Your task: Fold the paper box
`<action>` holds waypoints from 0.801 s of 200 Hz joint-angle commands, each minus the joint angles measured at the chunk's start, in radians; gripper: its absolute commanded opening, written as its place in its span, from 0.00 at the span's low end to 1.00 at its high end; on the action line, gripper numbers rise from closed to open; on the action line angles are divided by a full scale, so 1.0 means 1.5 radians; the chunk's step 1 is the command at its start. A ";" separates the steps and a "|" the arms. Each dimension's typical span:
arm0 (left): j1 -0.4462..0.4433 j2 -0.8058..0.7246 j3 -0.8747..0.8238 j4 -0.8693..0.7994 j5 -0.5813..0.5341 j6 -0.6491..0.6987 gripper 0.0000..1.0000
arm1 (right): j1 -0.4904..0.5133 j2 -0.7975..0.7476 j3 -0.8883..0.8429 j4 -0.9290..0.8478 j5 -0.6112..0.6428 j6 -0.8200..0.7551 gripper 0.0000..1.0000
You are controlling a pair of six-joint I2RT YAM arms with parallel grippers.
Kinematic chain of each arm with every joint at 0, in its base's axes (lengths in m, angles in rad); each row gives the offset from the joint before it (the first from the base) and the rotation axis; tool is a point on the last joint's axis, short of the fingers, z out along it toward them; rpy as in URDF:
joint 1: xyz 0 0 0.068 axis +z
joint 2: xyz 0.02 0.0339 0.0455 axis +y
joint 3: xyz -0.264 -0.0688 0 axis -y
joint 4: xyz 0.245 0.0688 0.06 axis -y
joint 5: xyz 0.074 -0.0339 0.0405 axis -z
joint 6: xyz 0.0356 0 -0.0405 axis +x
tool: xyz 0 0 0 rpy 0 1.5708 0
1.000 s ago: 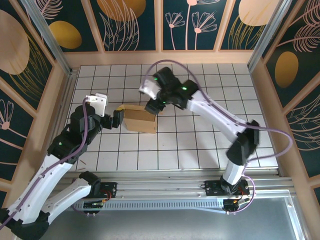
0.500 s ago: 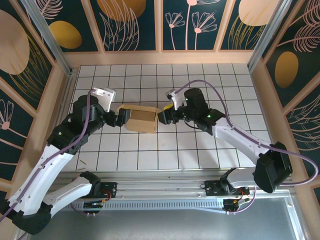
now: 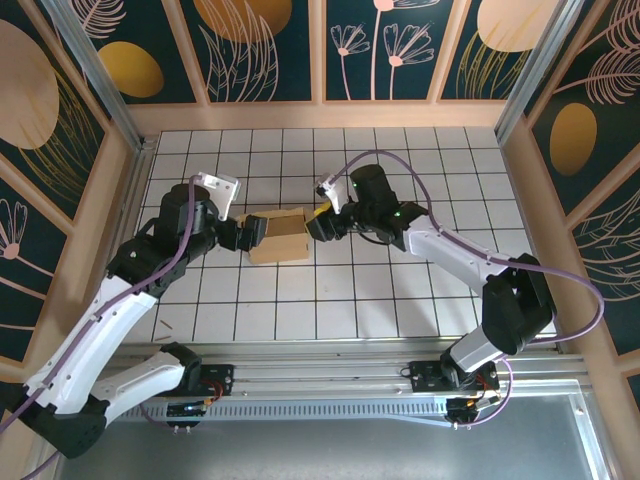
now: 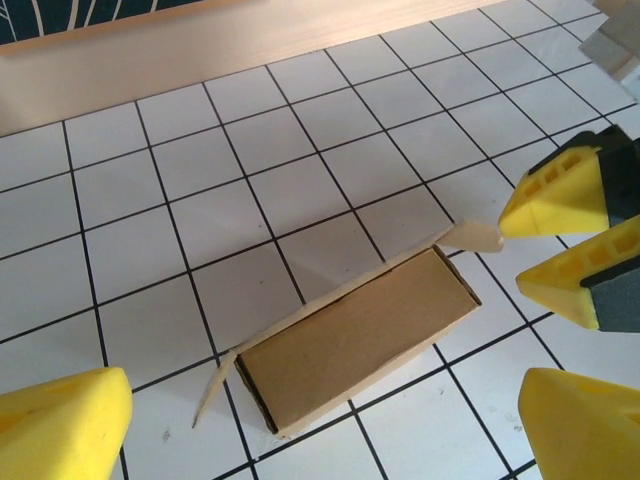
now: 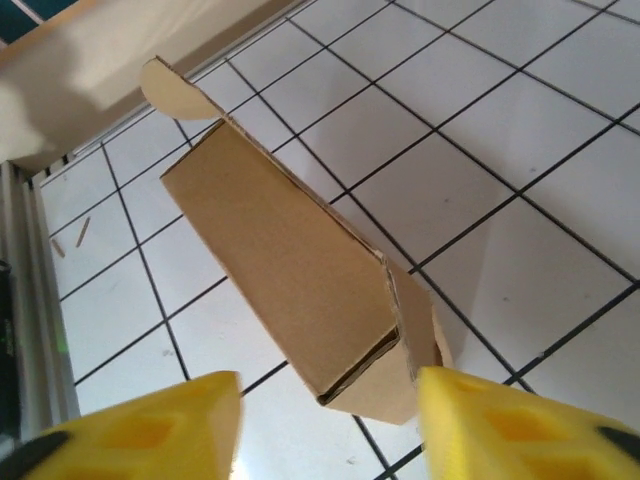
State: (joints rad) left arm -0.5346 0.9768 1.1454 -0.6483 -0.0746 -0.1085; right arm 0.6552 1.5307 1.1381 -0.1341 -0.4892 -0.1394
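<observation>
**White-tiled desk** (image 3: 400, 290), bounded by a wooden rim (image 3: 320, 115): bare tiles lay open on the far, near and right sides. **The paper box** (image 3: 280, 238) sat left of centre, folded into a low sleeve, with a loose flap at each end edge. **Left gripper** (image 3: 255, 232): jaws at full spread, facing the box's left end and holding nothing. **Right gripper** (image 3: 318, 225): jaws partly open beside the right-end flap, gripping nothing.

White arms (image 3: 100, 330), purple cables (image 3: 560, 268), yellow, maybe-foam fingertips (image 5: 520, 425).
</observation>
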 commanded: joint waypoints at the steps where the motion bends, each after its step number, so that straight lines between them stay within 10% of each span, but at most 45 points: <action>1: 0.003 0.000 0.026 0.000 -0.016 0.000 0.99 | -0.006 -0.009 0.022 -0.015 0.045 -0.064 0.62; 55: 0.003 0.020 0.041 0.009 -0.018 0.005 0.99 | -0.008 0.040 0.060 0.014 0.068 -0.137 0.62; 121: 0.003 0.037 0.062 -0.002 0.005 0.017 0.99 | -0.019 0.096 0.099 0.015 0.008 -0.185 0.08; 160: 0.003 0.041 0.067 0.014 0.028 0.043 0.99 | -0.061 0.058 0.119 -0.086 0.015 -0.325 0.00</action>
State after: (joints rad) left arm -0.5346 1.0325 1.2175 -0.6476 -0.0704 -0.0883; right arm 0.6033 1.6764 1.2690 -0.1604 -0.4671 -0.4660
